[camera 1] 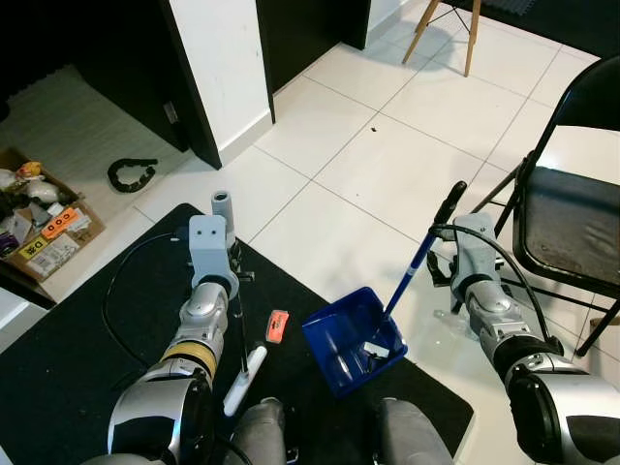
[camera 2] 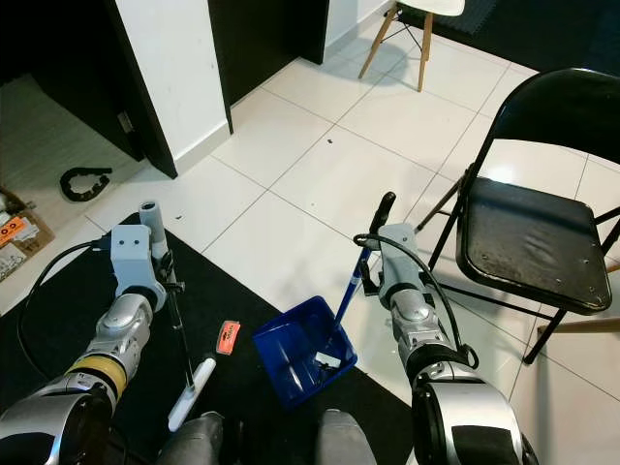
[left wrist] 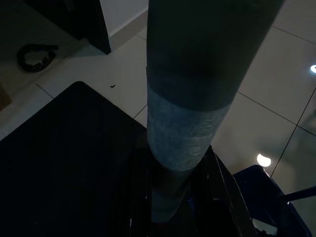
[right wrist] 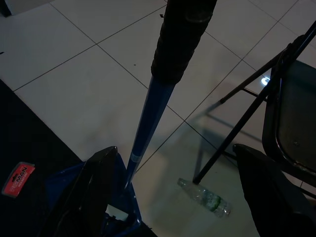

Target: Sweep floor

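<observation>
The right gripper (camera 1: 438,263) is beside the blue handle (camera 1: 412,273) of the dustpan (camera 1: 351,339), at about three o'clock from the pan, and it looks wide open, not closed around the shaft just under the black grip (camera 1: 451,201). The right wrist view shows the two black fingers (right wrist: 94,187) spread either side of the handle, so they are not pinching it. The pan rests on the edge of the black mat (camera 1: 77,378), mouth facing ten o'clock, tilted low so that debris can be pushed in; a few pale scraps (camera 1: 376,351) already lie inside.

Over at nine o'clock, the left gripper (camera 1: 232,276) is clamped on the broom stick (left wrist: 185,123), which runs thick and grey straight down the left wrist view. The stick's white end (camera 1: 242,380) slants back toward the robot's knees, so the broom is carried upright-ish, ready for short strokes toward the pan.

The target seems plain: a small orange wrapper (camera 1: 277,325) lies on the mat between broom and pan, just beside the pan's lip. That placement suggests the pan is parked as a catcher. A plastic bottle (right wrist: 203,197) lies on the tile (camera 1: 387,145) by the folding chair (camera 1: 572,213), well apart at four o'clock, probably a later job.
</observation>
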You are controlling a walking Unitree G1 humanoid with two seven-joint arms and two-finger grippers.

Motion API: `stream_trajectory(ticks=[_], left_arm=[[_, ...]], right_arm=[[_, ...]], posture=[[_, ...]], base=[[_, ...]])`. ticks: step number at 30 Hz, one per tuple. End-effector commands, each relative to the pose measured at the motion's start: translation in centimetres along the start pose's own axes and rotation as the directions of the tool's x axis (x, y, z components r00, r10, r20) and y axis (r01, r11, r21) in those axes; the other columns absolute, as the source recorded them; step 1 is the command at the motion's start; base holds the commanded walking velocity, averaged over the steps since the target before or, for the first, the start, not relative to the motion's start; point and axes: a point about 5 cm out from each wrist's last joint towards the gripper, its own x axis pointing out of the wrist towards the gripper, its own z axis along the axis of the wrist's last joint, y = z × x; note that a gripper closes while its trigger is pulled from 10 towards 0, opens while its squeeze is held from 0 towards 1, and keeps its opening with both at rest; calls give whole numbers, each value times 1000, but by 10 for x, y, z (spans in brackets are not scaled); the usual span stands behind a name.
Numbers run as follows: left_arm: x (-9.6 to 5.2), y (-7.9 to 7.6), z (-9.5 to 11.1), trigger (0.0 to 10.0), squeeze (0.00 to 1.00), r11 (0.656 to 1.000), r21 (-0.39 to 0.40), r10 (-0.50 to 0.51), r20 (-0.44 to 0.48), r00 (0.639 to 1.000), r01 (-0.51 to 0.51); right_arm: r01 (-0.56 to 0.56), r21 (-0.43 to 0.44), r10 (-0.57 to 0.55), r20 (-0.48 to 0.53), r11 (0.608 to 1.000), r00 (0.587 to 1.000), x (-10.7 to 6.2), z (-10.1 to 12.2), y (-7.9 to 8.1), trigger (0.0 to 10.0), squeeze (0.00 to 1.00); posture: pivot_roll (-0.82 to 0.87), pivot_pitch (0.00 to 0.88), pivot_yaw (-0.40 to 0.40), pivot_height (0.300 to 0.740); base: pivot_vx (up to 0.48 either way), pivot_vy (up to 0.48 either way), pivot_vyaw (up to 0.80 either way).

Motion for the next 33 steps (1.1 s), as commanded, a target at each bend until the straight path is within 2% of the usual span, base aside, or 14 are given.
stream_trajectory(ticks=[1, 19, 26, 33], left_arm=[[-7, -7, -24, 10000, 0, 999, -29, -18, -108, 994, 15], [-8, -6, -26, 10000, 0, 1000, -27, -18, -109, 994, 15], [-10, -2, -28, 10000, 0, 1000, -9, -10, -117, 993, 9], [-15, 7, -35, 10000, 0, 1000, 29, 9, -129, 992, -5]], right_arm=[[2, 2, -2, -14, 1000, 1000, -1, -3, 0, 10000, 0], [1, 5, -1, -16, 1000, 1000, -1, -4, 0, 10000, 0], [-4, 8, 4, -19, 1000, 1000, -2, -7, 4, 10000, 0], [-9, 22, 9, -23, 1000, 1000, -5, -14, 13, 10000, 0]], posture=[[-58, 86, -23, 740], [-53, 87, -24, 740], [-40, 81, -15, 740], [-18, 26, 2, 740]], base=[[0, 0, 0], [0, 0, 0], [0, 0, 0], [0, 0, 0]])
